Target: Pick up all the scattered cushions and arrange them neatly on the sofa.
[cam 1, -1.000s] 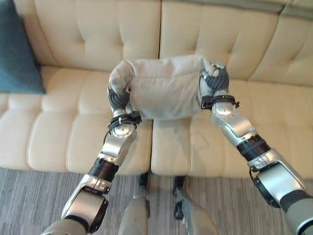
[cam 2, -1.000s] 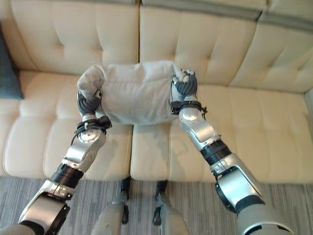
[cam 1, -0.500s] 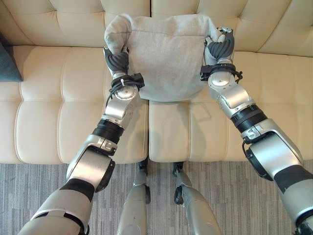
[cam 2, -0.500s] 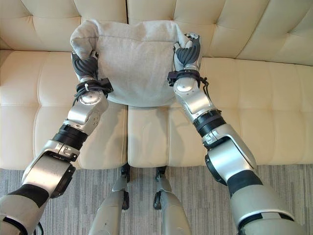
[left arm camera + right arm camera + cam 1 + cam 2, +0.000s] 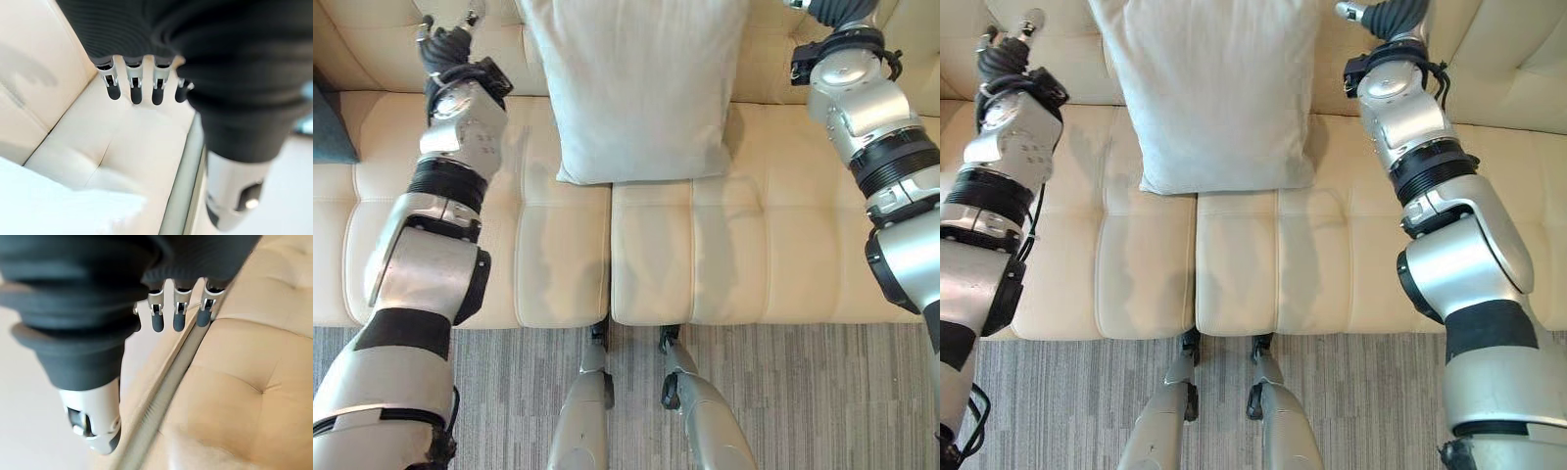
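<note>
Item: grey cushion (image 5: 636,83), fabric cover, square.
Location: on the sofa (image 5: 773,255), at the join of its two middle seat pads, leaning upright against the backrest; lower edge on the seat.
Second item: teal cushion (image 5: 325,127), at the sofa's far left, mostly cut off at the frame edge.
Left robot hand (image 5: 134,81): raised beside the grey cushion, apart from it; fingers straight, holding nothing.
Right robot hand (image 5: 176,311): raised on the cushion's other side, near the backrest top; fingers straight, empty.
Handling (judged): light, soft, compressible; the cover looks matte, unlikely to slip; not fragile; likely to sag or fold if held by one corner.
Grip advice (judged): both side edges at once, near the upper corners, pinching cover and fill together.
Risk (judged): may topple forward if nudged.
</note>
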{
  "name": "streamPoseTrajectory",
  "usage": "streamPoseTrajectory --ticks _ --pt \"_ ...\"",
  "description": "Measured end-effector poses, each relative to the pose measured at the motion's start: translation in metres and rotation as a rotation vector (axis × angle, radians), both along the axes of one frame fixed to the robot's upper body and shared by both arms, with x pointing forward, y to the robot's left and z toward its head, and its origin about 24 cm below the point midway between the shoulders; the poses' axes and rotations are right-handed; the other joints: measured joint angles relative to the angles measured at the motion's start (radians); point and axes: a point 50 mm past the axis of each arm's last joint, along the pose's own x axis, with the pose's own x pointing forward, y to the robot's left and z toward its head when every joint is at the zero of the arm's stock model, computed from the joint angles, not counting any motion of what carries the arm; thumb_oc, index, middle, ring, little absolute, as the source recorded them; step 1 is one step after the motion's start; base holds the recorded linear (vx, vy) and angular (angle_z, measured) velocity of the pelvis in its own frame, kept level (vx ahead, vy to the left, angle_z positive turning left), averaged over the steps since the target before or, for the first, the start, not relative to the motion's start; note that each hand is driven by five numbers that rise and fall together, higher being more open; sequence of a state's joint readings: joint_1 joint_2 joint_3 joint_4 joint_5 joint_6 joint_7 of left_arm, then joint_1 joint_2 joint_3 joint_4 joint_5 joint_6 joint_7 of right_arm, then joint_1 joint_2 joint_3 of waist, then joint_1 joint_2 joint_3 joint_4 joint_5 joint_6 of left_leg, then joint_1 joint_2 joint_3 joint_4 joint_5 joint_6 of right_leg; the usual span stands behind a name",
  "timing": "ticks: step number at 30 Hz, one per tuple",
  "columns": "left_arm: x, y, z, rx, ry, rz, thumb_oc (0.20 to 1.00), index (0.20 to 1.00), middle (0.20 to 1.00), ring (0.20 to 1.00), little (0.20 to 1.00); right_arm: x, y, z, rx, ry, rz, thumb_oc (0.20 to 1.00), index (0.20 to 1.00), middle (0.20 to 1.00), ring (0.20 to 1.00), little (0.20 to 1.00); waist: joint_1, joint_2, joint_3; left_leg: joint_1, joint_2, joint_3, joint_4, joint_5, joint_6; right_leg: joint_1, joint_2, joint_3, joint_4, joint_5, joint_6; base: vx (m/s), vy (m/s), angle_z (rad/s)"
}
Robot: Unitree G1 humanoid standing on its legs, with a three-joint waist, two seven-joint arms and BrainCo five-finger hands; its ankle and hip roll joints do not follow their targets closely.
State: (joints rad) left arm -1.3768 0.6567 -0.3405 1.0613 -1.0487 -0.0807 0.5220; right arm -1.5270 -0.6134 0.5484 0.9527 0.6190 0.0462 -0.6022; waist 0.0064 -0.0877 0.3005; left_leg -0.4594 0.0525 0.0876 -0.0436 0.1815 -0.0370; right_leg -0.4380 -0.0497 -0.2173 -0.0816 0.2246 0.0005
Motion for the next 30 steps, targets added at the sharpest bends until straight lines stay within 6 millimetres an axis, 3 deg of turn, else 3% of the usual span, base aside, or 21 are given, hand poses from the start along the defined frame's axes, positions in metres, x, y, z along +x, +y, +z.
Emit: streamPoseTrajectory --ticks 1,3,5,7,8,10,12,13,14,16,18,19,22,25,30 --pt "-0.001 0.004 -0.002 0.003 0.006 0.008 1.000 1.000 1.000 1.000 1.000 -0.001 -0.003 -0.002 0.027 -0.012 0.009 1.000 1.000 1.000 1.000 1.000 0.001 0.000 0.000 0.005 0.000 -0.001 0.000 0.000 0.000 0.006 0.000 0.000 0.000 0.000 0.000 0.03 0.019 0.02" --pt "-0.024 0.033 -0.021 0.205 0.006 0.050 1.000 1.000 1.000 1.000 1.000 -0.012 -0.004 -0.028 0.102 -0.080 0.126 1.000 1.000 1.000 1.000 1.000 -0.005 0.000 0.000 0.055 0.001 0.003 -0.021 0.000 0.000 0.042 0.004 0.002 0.000 0.000 0.000 0.04 0.039 -0.07" --pt "-0.054 0.065 -0.050 0.499 0.110 0.151 1.000 1.000 1.000 1.000 1.000 -0.022 -0.025 -0.077 0.033 -0.016 0.111 1.000 1.000 1.000 1.000 1.000 -0.001 0.000 0.000 0.110 0.003 0.006 -0.037 -0.002 -0.001 0.087 0.005 0.005 0.000 -0.009 0.008 0.05 0.049 -0.07" --pt "-0.077 0.082 -0.073 0.596 0.170 0.209 1.000 1.000 1.000 1.000 1.000 -0.033 -0.044 -0.111 -0.031 0.063 0.090 1.000 1.000 1.000 1.000 1.000 0.002 0.001 -0.001 0.139 -0.001 0.010 -0.037 -0.014 -0.013 0.116 0.006 0.013 0.000 -0.022 0.019 0.04 0.032 -0.04" --pt "-0.099 0.096 -0.112 0.684 0.293 0.234 1.000 1.000 1.000 1.000 1.000 -0.045 -0.059 -0.151 -0.141 0.185 0.083 1.000 1.000 1.000 1.000 1.000 0.004 0.000 -0.002 0.172 -0.006 0.014 -0.037 -0.018 -0.017 0.146 0.003 0.027 0.000 -0.030 0.018 0.05 0.034 -0.06" --pt "-0.127 0.102 -0.161 0.722 0.442 0.188 1.000 1.000 1.000 1.000 1.000 -0.064 -0.073 -0.190 -0.220 0.330 0.102 1.000 1.000 1.000 1.000 1.000 0.004 -0.002 -0.005 0.197 -0.004 0.025 -0.037 -0.029 -0.022 0.168 0.001 0.029 0.000 -0.039 0.026 0.06 0.062 -0.10" --pt "-0.164 0.095 -0.209 0.608 0.508 0.138 1.000 1.000 1.000 1.000 1.000 -0.095 -0.083 -0.223 -0.231 0.408 0.118 1.000 1.000 1.000 1.000 1.000 0.009 0.000 -0.005 0.236 -0.006 0.036 -0.037 -0.045 -0.018 0.203 -0.002 0.038 0.000 -0.041 0.028 0.00 0.073 -0.18" --pt "-0.196 0.085 -0.269 0.439 0.661 0.120 1.000 1.000 1.000 1.000 1.000 -0.122 -0.095 -0.272 -0.200 0.575 0.091 1.000 1.000 1.000 1.000 1.000 0.009 0.004 -0.020 0.309 -0.006 0.035 -0.037 -0.052 -0.014 0.271 -0.006 0.052 -0.001 -0.055 0.030 -0.02 0.090 -0.16" --pt "-0.203 0.079 -0.299 0.398 0.790 0.068 1.000 1.000 1.000 1.000 1.000 -0.128 -0.097 -0.303 -0.173 0.709 0.086 1.000 1.000 1.000 1.000 1.000 0.004 0.007 -0.065 0.314 -0.007 0.036 -0.037 -0.075 -0.016 0.277 -0.006 0.051 -0.002 -0.083 0.042 -0.02 0.090 -0.11" --pt "-0.213 0.061 -0.334 0.311 0.890 -0.006 1.000 1.000 1.000 1.000 1.000 -0.136 -0.088 -0.342 -0.089 0.839 0.090 1.000 1.000 1.000 1.000 1.000 0.000 0.005 -0.125 0.318 -0.006 0.039 -0.044 -0.079 -0.012 0.278 -0.006 0.056 -0.007 -0.094 0.035 -0.06 0.108 -0.07" --pt "-0.209 0.048 -0.344 0.272 0.893 -0.061 1.000 1.000 1.000 1.000 1.000 -0.144 -0.079 -0.370 -0.012 0.917 0.116 1.000 1.000 1.000 1.000 1.000 -0.002 0.007 -0.138 0.321 -0.009 0.038 -0.042 -0.081 -0.008 0.281 -0.010 0.052 -0.007 -0.094 0.038 -0.08 0.119 -0.07" --pt "-0.207 0.039 -0.352 0.245 0.906 -0.093 1.000 1.000 1.000 1.000 1.000 -0.150 -0.074 -0.393 0.100 0.980 0.095 1.000 1.000 1.000 1.000 1.000 -0.005 0.009 -0.157 0.338 -0.009 0.040 -0.044 -0.080 -0.008 0.295 -0.012 0.054 -0.007 -0.089 0.046 -0.05 0.075 -0.06" --pt "-0.208 0.029 -0.373 0.195 0.983 -0.155 1.000 1.000 1.000 1.000 1.000 -0.166 -0.058 -0.430 0.131 1.155 0.136 1.000 1.000 1.000 1.000 1.000 -0.004 0.037 -0.184 0.359 -0.017 0.043 -0.044 -0.080 -0.007 0.313 -0.021 0.053 -0.007 -0.088 0.054 -0.08 0.138 -0.06" --pt "-0.221 0.021 -0.392 0.166 1.075 -0.193 1.000 1.000 1.000 1.000 1.000 -0.183 -0.063 -0.446 0.150 1.235 0.109 1.000 1.000 1.000 1.000 1.000 -0.012 0.062 -0.208 0.381 -0.027 0.044 -0.044 -0.081 -0.005 0.334 -0.031 0.052 -0.007 -0.086 0.057 -0.08 0.118 0.00" --pt "-0.241 0.018 -0.407 0.143 1.154 -0.214 1.000 1.000 1.000 1.000 1.000 -0.198 -0.053 -0.460 0.189 1.281 0.105 1.000 1.000 1.000 1.000 1.000 -0.020 0.042 -0.233 0.391 -0.035 0.066 -0.042 -0.082 -0.004 0.329 -0.033 0.063 -0.007 -0.078 0.069 -0.17 0.089 -0.08"
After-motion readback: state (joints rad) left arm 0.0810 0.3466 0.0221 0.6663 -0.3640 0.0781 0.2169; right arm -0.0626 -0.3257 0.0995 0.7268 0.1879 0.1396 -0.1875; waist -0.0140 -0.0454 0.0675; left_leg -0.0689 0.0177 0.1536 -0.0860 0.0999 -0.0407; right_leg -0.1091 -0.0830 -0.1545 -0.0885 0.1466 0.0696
